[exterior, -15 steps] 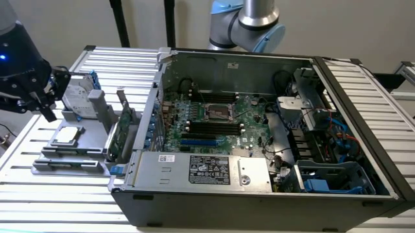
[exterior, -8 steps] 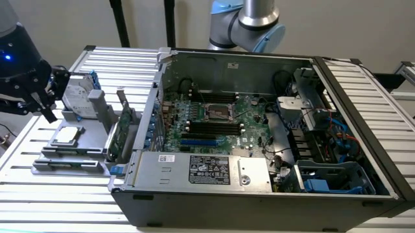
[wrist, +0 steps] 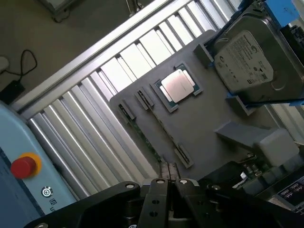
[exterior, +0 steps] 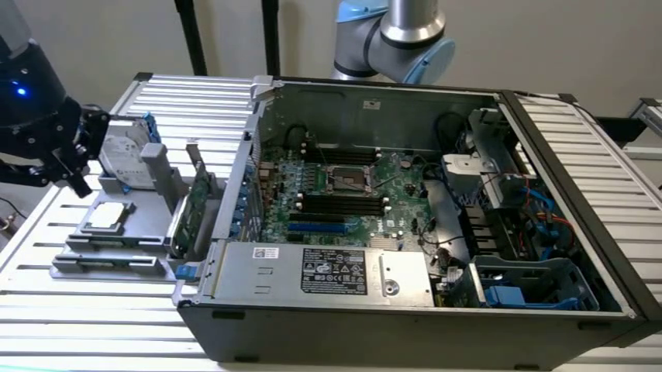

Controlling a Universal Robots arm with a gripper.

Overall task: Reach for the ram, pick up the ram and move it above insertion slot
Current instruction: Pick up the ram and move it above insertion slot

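Hand (wrist: 168,179): fingers together, gripping nothing, poised over the grey holder (wrist: 209,128)
Ram (wrist: 145,140): on edge in the holder's slot on the bench (wrist: 118,71), beside the CPU chip (wrist: 178,87)
Risk: descending while closed – fingertips would likely strike the thin board's edge and tip it

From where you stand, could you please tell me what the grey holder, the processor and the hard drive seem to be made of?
Grey holder: probably plastic, matt; even dull grey, no glare.
Processor: metal lid, satin; it reflects light, with a green board rim.
Hard drive: likely a silvery metal casing, going by its sheen; its blue rails look like plastic.
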